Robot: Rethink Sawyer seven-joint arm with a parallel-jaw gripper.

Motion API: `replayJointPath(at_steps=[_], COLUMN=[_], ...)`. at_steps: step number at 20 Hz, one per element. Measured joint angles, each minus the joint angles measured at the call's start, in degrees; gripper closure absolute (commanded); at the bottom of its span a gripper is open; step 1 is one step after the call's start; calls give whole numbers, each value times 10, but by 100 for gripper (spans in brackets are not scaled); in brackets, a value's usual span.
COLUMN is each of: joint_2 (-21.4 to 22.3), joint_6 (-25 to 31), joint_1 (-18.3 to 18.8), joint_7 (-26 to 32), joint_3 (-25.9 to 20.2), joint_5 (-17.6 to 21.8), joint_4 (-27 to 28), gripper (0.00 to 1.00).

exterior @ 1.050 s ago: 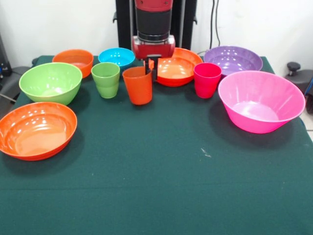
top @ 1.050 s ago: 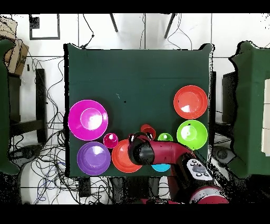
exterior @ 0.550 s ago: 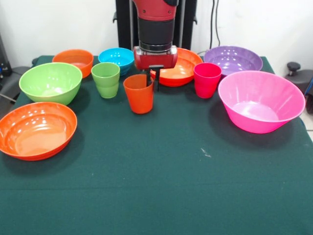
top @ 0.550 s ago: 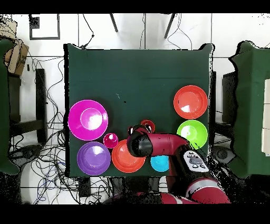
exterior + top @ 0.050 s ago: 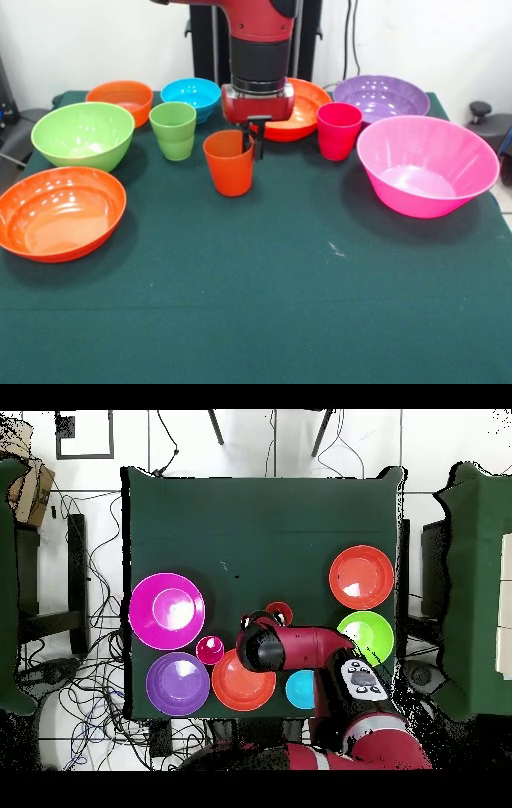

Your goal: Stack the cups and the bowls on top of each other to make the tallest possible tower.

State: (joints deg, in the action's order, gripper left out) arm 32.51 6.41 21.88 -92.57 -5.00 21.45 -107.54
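Front view: end effector [image 5: 254, 142] pinches the orange cup [image 5: 229, 162] by its rim wall, mid-table [image 5: 264, 304]. Light, stiff, glossy plastic likely slips; the rim seems the sensible hold.

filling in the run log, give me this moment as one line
gripper: shut on orange cup rim | cup: upright, by green cup | stack: none yet

Desk [image 5: 264, 304]: dark green cloth cover.
Bowls on it: pink [image 5: 426, 165], purple [image 5: 381, 97], green [image 5: 82, 134], blue [image 5: 190, 93], small orange [image 5: 120, 98], two wide orange [image 5: 59, 211] [image 5: 302, 108].
Cups: green [image 5: 173, 130], red [image 5: 338, 130].
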Motion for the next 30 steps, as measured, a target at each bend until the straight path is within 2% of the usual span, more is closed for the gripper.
replayJointPath(at_steps=[13,30], joint_2=[3,4], joint_6=[18,84], joint_1=[-35,-34], joint_7=[0,0], joint_3=[0,-6], joint_5=[-4,-5], joint_4=[29,73], gripper=[100,100])
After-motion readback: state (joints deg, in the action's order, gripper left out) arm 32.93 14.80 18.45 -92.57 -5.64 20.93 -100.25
